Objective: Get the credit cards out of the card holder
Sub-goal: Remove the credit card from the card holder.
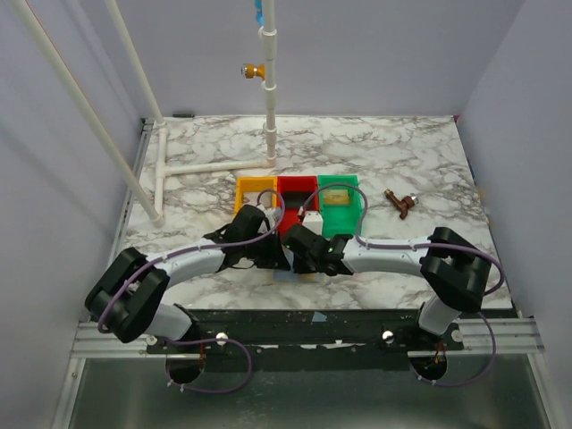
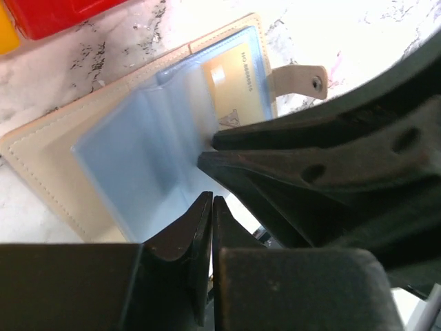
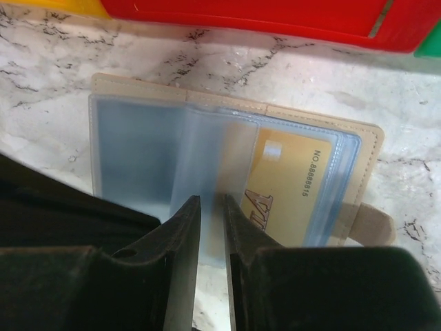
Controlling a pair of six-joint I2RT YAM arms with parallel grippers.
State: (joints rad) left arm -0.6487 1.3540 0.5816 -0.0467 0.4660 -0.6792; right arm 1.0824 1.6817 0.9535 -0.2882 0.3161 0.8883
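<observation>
- I look down on a white table with grey marble lines all over it.
- Pale purple walls stand around the table.
- A white pipe frame stands at the back, and more pipes lean in on the left.
- Three trays sit side by side in the middle: a yellow tray, a red tray and a green tray.
- A small brown thing lies to the right of the trays.
- The card holder lies open and flat on the marble, just on my side of the red tray.
- It has clear blue sleeves, and a gold credit card sits inside one of them.
- Its little strap sticks out at the side.
- My right gripper has its fingers close together on a clear sleeve that stands up between them.
- My left gripper has its fingers almost touching at the edge of a sleeve. I cannot tell if they pinch it.
</observation>
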